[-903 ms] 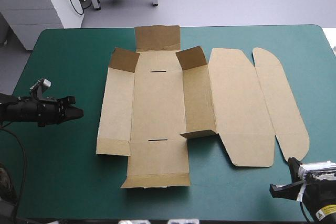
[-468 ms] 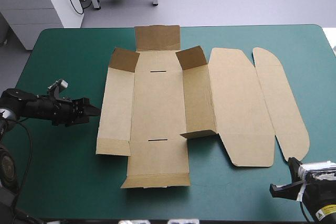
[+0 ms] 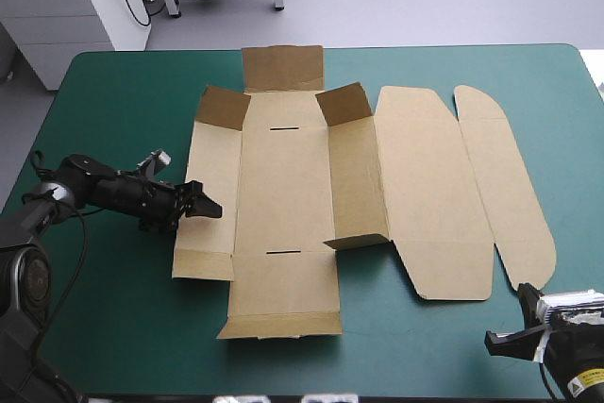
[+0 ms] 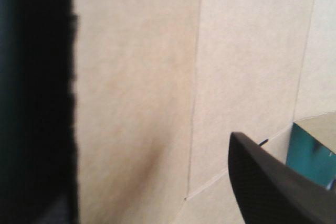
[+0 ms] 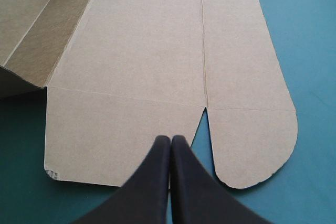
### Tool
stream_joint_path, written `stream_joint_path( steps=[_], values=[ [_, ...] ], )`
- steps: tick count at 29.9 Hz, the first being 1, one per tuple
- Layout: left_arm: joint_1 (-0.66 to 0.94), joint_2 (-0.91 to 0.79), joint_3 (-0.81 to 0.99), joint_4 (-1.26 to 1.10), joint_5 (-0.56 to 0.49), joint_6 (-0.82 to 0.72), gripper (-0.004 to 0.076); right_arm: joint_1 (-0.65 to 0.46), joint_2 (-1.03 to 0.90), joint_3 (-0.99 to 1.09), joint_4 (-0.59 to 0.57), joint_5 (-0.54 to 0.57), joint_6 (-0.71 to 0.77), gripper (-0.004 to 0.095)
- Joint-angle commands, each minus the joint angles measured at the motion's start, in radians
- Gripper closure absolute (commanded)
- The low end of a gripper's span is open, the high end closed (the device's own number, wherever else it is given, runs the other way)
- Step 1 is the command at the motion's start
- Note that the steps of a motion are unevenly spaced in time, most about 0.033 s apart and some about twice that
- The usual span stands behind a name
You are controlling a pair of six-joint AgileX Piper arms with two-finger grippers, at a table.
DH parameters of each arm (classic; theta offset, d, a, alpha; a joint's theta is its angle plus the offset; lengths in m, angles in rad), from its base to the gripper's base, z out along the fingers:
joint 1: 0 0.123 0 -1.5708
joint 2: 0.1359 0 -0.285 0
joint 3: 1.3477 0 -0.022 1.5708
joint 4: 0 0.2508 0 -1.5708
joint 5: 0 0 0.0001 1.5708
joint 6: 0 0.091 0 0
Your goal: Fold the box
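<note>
The brown box (image 3: 283,186) lies as a cut sheet in the middle of the table. Its far end flap and the two short corner flaps stand up, and the wall beside the lid (image 3: 429,186) is tilted up. The lid and its rounded flap (image 3: 505,186) lie flat. My left gripper (image 3: 200,207) is open at the box's left side panel. In the left wrist view, brown board (image 4: 136,77) fills the space between its black fingers (image 4: 262,187). My right gripper (image 5: 170,140) is shut and empty, and points at the lid's near edge (image 5: 126,145) from the near right corner (image 3: 493,339).
The teal-green cover (image 3: 104,309) shows to the left of the box and along its near side. The box's near flap (image 3: 283,318) reaches close to the table's near edge. The right arm is at the near right corner of the table.
My left arm moved right from the table's left side to the box's left panel, and its fingers parted on the way. The right arm and the box stayed still.
</note>
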Motion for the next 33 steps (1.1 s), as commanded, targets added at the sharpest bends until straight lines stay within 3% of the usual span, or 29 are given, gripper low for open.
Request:
stream_joint_path(
  steps=[1, 5, 8, 9, 13, 18, 24, 33],
  values=[
    [-0.030, -0.029, -0.025, -0.085, 0.049, -0.014, 0.0255, -0.006, 0.013, -0.027, -0.003, -0.075, -0.007, 0.0928],
    [-0.030, -0.029, -0.025, -0.134, 0.080, -0.014, 0.0348, -0.006, 0.013, -0.027, -0.003, -0.075, -0.007, 0.0928],
    [-0.030, -0.029, -0.025, -0.138, 0.095, -0.015, 0.0592, -0.006, 0.013, -0.027, -0.003, -0.075, -0.007, 0.0928],
    [-0.030, -0.029, -0.025, -0.138, 0.100, -0.012, 0.0737, -0.006, 0.013, -0.027, -0.003, -0.075, -0.007, 0.0928],
    [-0.030, -0.029, -0.055, -0.106, 0.133, -0.013, 0.0732, -0.006, 0.013, -0.027, -0.003, -0.075, -0.007, 0.0928],
    [-0.036, -0.029, -0.220, 0.132, 0.223, -0.124, 0.0733, -0.006, 0.013, -0.027, -0.003, -0.075, -0.007, 0.0928],
    [-0.129, -0.038, -0.455, 0.559, 0.223, -0.264, 0.0732, -0.006, 0.013, -0.027, -0.003, -0.075, -0.007, 0.0928],
    [-0.339, -0.038, -0.703, 1.034, 0.216, -0.239, 0.0732, -0.006, 0.013, -0.027, -0.002, -0.071, -0.007, 0.0928]
  ],
)
